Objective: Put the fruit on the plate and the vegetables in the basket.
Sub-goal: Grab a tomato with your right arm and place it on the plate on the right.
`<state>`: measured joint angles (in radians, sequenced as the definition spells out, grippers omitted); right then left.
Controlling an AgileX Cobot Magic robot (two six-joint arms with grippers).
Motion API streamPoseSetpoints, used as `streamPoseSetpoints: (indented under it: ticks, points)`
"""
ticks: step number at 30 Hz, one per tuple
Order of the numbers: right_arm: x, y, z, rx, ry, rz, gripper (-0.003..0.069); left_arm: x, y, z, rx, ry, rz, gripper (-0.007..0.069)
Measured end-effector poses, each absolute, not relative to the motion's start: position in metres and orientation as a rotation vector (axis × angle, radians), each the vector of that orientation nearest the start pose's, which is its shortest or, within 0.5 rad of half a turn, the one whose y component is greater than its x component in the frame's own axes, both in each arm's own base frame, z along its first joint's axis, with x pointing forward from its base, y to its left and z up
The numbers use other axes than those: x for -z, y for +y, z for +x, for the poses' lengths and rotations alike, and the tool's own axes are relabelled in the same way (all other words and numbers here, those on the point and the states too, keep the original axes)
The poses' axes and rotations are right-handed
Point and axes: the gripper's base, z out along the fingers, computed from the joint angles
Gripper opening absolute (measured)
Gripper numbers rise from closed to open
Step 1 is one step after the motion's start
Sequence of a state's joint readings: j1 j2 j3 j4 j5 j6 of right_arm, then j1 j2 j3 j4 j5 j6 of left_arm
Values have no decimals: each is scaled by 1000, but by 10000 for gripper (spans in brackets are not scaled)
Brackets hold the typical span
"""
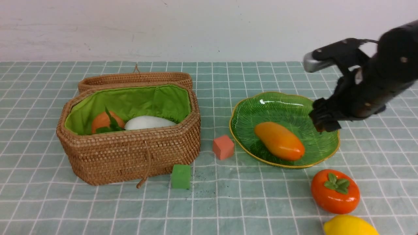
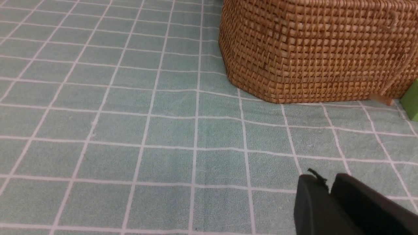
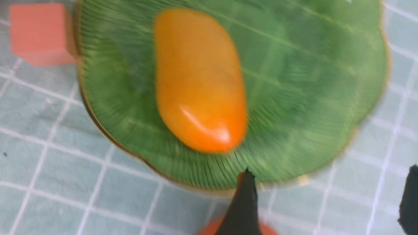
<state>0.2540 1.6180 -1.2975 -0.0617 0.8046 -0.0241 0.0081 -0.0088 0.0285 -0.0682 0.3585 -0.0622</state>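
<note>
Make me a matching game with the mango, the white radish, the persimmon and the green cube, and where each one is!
Things
1. mango
2. white radish
3. persimmon
4. green cube

Places
A. inside the basket
B. on the cloth, just in front of the basket's corner
C. on the plate
D. on the cloth in front of the plate, next to the lemon

Pairs: 1-C, 2-A, 3-D, 4-B

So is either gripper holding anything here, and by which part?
Nothing is held: the right gripper hangs open by the plate; the left gripper is shut, empty.
</note>
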Motion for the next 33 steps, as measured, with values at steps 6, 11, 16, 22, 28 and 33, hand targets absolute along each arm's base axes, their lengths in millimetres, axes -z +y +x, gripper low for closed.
streamPoseSetpoints:
  ticks: [6, 11, 16, 22, 28, 33]
  points:
    - [-243, 24, 313, -284, 2806, 5, 562, -172, -2, 53, 104, 1859, -108, 83]
    - [-208, -4, 315, -559, 2800, 195, 562, -172, -2, 53, 104, 1859, -108, 87]
    - [-173, -1, 329, -742, 2821, 245, 554, -172, -2, 53, 104, 1859, -108, 90]
    - [-171, 2, 334, -883, 2795, 198, 428, -172, -2, 53, 104, 1859, -108, 92]
    - [-185, -9, 327, -870, 2811, 128, 430, -172, -2, 53, 104, 1859, -108, 99]
    - [-241, -14, 327, -858, 2670, 58, 430, -172, -2, 53, 104, 1859, -108, 106]
